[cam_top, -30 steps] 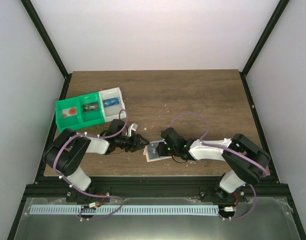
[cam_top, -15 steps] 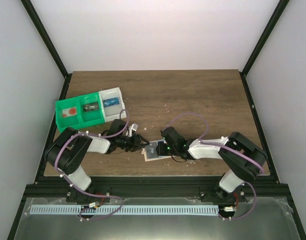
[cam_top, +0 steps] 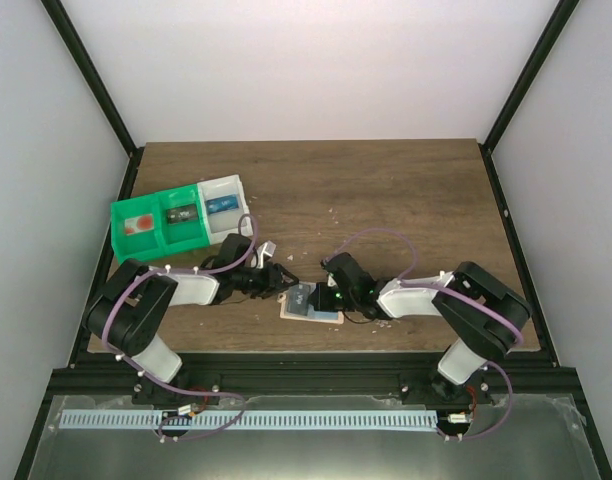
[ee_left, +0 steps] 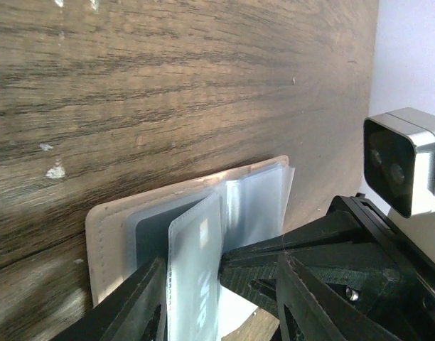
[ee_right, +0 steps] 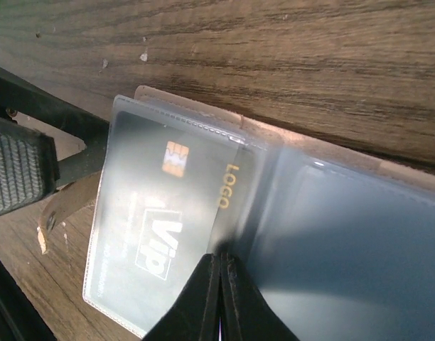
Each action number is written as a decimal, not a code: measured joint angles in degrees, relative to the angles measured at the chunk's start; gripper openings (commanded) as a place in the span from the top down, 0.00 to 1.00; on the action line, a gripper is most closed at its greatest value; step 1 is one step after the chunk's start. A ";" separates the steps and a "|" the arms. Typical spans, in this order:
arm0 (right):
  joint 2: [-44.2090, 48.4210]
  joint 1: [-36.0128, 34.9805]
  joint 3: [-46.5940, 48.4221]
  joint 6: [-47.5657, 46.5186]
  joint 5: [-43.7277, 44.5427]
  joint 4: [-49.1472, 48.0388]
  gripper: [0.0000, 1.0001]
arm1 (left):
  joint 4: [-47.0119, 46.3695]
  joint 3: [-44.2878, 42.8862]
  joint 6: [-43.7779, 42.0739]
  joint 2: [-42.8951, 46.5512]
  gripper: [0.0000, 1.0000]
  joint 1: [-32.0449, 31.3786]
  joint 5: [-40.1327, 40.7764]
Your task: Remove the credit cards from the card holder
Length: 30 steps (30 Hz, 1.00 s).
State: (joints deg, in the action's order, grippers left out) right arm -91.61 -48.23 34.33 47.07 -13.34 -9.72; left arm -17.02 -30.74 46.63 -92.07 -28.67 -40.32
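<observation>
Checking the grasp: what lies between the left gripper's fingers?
A clear plastic sleeve of the card holder stands between them, seen in the left wrist view.

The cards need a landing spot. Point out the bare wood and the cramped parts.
Bare: the brown wooden table far and right, from the green and white plastic bins to the right edge. Crowded: near centre, where the left hand and right hand meet at the tan card holder.

"ViP" is printed in white and "LOGO" in gold on the dark credit card (ee_right: 168,220), which is seen through a clear sleeve of the card holder (ee_left: 104,249).
</observation>
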 measured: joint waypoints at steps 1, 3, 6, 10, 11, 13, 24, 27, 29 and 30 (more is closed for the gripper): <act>-0.07 0.13 -0.11 0.17 -0.33 -0.28 0.97 | -0.04 0.00 0.02 0.00 0.55 0.00 -0.11; -0.07 0.50 -0.59 0.46 -0.92 -1.09 0.97 | -0.28 0.00 0.28 0.00 0.55 0.00 -0.57; -0.07 0.85 -1.14 0.66 -1.62 -1.99 0.97 | -0.66 0.02 1.09 0.02 0.55 0.00 -1.40; -0.07 1.05 -1.51 1.01 -2.08 -2.78 0.97 | -0.81 0.33 1.68 1.20 0.55 0.00 -1.92; -0.07 1.09 -1.51 1.03 -2.10 -2.80 0.97 | -0.81 0.39 1.79 1.57 0.55 0.00 -2.03; -0.07 1.18 -1.55 1.25 -2.14 -2.86 0.96 | -0.83 0.46 2.01 2.29 0.55 0.00 -2.23; -0.07 1.25 -1.92 1.86 -2.51 -3.69 0.92 | -0.92 0.55 2.82 2.84 0.55 -0.46 -3.34; -0.07 1.29 -1.92 1.86 -2.56 -3.74 0.92 | -1.18 0.57 3.21 2.84 0.55 -0.87 -3.85; -0.07 1.29 -1.92 1.88 -2.58 -3.76 0.91 | -1.62 0.59 3.76 2.84 0.55 -1.38 -4.00; -0.07 1.29 -1.92 1.88 -2.58 -3.78 0.91 | -1.79 0.59 4.02 2.84 0.55 -1.62 -4.13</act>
State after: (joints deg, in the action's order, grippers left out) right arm -91.68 -46.94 32.40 48.95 -15.92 -13.50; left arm -18.81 -30.15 50.65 -89.23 -30.28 -44.45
